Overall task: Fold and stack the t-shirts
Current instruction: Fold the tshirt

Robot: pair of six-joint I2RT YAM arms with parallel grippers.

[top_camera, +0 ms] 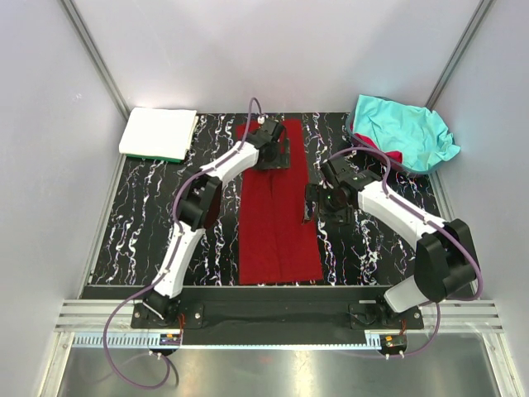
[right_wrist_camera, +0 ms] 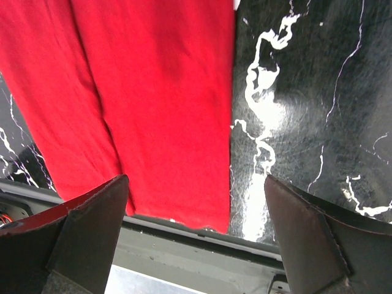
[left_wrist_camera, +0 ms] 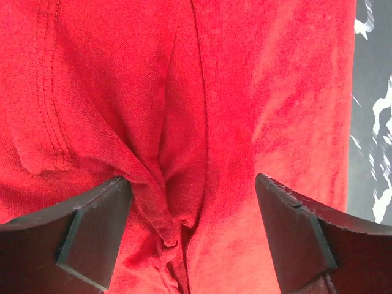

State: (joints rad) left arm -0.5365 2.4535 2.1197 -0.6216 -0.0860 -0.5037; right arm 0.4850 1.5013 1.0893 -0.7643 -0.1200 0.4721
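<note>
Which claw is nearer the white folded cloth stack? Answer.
Left. Left claw: over the dark red cloth shirt's far end, right of the stack. Right claw: farther right, at that shirt's right edge.

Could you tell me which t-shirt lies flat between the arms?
The dark red t-shirt, stretched out long; the turquoise one is crumpled, the white one folded.

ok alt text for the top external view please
A dark red t-shirt lies folded into a long strip down the middle of a black marbled mat, the left gripper over its far end and the right gripper at its right edge, both open. A folded white shirt sits far left, a crumpled turquoise shirt far right.
</note>
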